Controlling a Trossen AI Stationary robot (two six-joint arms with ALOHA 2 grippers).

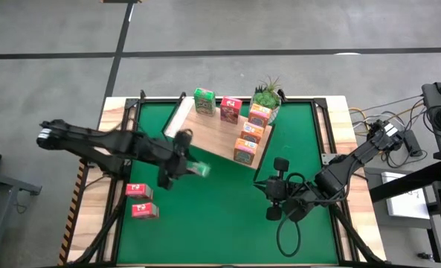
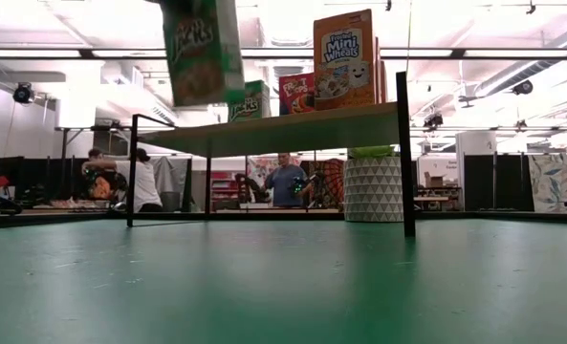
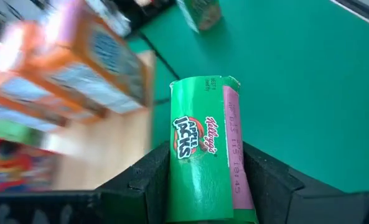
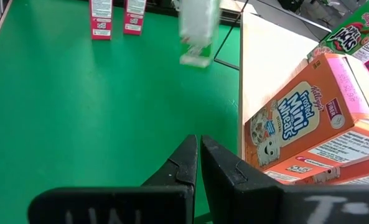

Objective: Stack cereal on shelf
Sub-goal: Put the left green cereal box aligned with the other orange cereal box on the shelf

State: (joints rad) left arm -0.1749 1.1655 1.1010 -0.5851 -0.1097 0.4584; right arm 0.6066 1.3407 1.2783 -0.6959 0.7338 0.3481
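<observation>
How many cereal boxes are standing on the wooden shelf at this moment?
5. On the shelf: a green box, a pink-red box, and three orange boxes in a row toward the right edge. More may be hidden behind them.

- A grey concrete floor [image 1: 279, 30] with dark seams surrounds the worktop [image 1: 332, 119].
- Bright ceiling strip lights [image 2: 474, 53] run overhead.
- 3 people [image 2: 288, 182] are among cluttered desks [image 2: 63, 203] behind.
</observation>
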